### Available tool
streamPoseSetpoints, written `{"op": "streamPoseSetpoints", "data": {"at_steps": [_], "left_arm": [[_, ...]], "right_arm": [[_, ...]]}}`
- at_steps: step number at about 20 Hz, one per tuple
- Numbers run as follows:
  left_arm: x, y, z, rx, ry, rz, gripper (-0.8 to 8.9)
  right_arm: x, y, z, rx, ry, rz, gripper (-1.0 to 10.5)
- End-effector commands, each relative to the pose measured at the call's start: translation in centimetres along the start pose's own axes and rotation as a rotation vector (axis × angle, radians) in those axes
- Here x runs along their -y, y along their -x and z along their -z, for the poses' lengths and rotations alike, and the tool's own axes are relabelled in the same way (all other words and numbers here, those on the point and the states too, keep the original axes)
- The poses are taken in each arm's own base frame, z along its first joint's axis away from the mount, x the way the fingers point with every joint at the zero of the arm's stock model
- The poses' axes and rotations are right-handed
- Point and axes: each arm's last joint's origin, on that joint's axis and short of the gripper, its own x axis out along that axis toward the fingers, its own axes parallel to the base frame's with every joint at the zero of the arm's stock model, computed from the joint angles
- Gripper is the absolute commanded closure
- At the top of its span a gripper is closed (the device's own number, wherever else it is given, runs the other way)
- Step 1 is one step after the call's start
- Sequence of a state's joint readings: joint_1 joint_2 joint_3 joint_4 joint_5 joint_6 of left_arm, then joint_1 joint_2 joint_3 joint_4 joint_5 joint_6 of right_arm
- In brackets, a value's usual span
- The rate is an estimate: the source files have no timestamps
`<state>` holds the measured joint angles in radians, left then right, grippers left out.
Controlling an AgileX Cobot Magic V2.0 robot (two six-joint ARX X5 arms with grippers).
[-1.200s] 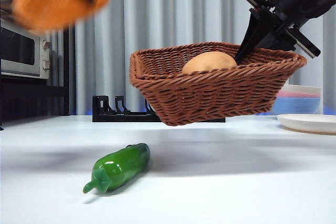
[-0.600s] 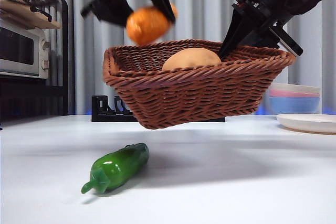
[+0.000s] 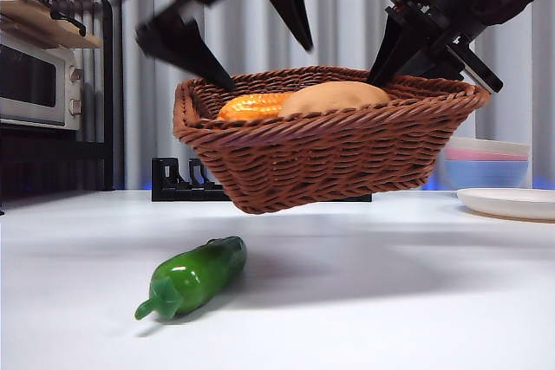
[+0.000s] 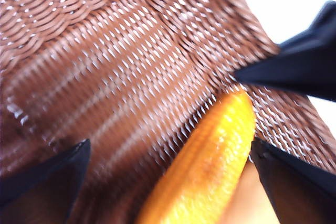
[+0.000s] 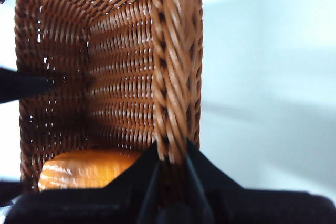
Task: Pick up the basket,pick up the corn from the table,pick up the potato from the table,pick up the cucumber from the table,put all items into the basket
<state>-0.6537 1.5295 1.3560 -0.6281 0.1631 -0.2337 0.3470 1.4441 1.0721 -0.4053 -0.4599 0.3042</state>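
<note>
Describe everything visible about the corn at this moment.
The corn is a glossy orange-yellow cob with rows of kernels. It lies on its side inside the brown woven basket, beside the potato. The left gripper hangs open just above it, no jaw touching it. Its lower side is hidden by the rim.

Even, bright light falls from above, leaving soft shadows on the table [image 3: 364, 301] beneath the basket [image 3: 329, 158]. The left gripper [image 3: 238, 28] is motion-blurred; both wrist views look soft.

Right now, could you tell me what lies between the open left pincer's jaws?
In the left wrist view, the corn lies between the left pincer jaws, resting on the basket floor, released.
</note>
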Motion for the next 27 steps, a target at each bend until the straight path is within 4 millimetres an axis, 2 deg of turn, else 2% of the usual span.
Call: {"op": "streamPoseSetpoints", "data": {"at_steps": [1,4,5,7,9,11,17,23,26,27], "left_arm": [[1.3,4.8,0.0,0.052,-0.084,0.018,2.82],[2.0,10.8,2.4,0.040,-0.121,0.016,2.82],[2.1,12.2,3.3,0.014,-0.131,-0.002,2.82],[2.4,13.7,5.0,-0.047,-0.147,-0.026,2.82],[2.6,13.5,6.5,-0.092,-0.143,-0.014,2.82],[2.7,11.4,7.9,-0.135,-0.122,-0.008,2.82],[1.1,2.5,12.3,-0.207,-0.027,-0.071,2.82],[0.6,-5.0,12.4,-0.263,-0.038,-0.109,2.83],[0.2,-7.4,13.2,-0.325,-0.036,-0.131,2.85],[0.1,-7.8,13.4,-0.341,-0.040,-0.136,3.22]], "right_arm": [[0.7,0.7,-0.9,0.057,-0.019,0.001,9.6],[2.3,1.6,-1.6,0.105,-0.052,0.032,9.6],[2.7,1.9,-1.7,0.118,-0.060,0.041,9.6],[3.4,2.3,-2.0,0.141,-0.072,0.054,9.6],[3.9,2.6,-2.1,0.151,-0.083,0.066,9.6],[4.1,2.7,-2.1,0.155,-0.087,0.071,9.6],[4.2,2.8,-2.2,0.157,-0.089,0.073,9.6],[4.2,2.8,-2.2,0.156,-0.090,0.073,9.6],[4.2,2.8,-2.2,0.156,-0.090,0.073,9.6],[4.2,2.8,-2.2,0.156,-0.090,0.073,9.6]]}}
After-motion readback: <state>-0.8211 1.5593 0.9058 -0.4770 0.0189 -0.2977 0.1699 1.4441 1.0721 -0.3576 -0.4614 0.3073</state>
